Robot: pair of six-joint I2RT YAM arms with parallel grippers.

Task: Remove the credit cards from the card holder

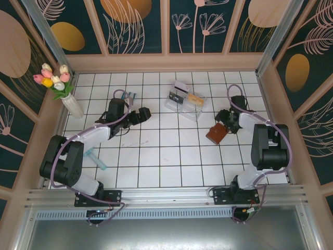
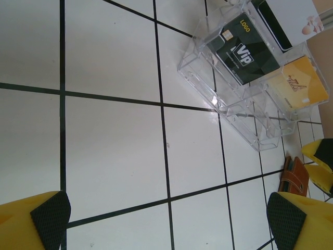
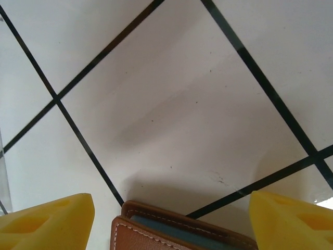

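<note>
- On the desk (image 1: 156, 156), the card holder (image 1: 216, 134) lies right of centre in the top view. It sits tilted, its long axis running from lower left to upper right.
- The right jaws stand wide apart and clamp nothing. In the right wrist view the holder's stitched brown edge comes in at the bottom of the frame, between the two yellow fingers (image 3: 47, 221) and touching neither. We judge this arm much the nearer to the holder.
- The left jaws, left of centre in the top view, are also fully apart, with nothing between them and bare tile below.
- Farther back, the clear box (image 2: 250, 125) holds the credit cards (image 2: 242, 54), one dark and one yellowish, side by side. We judge them already out of the holder.
</note>
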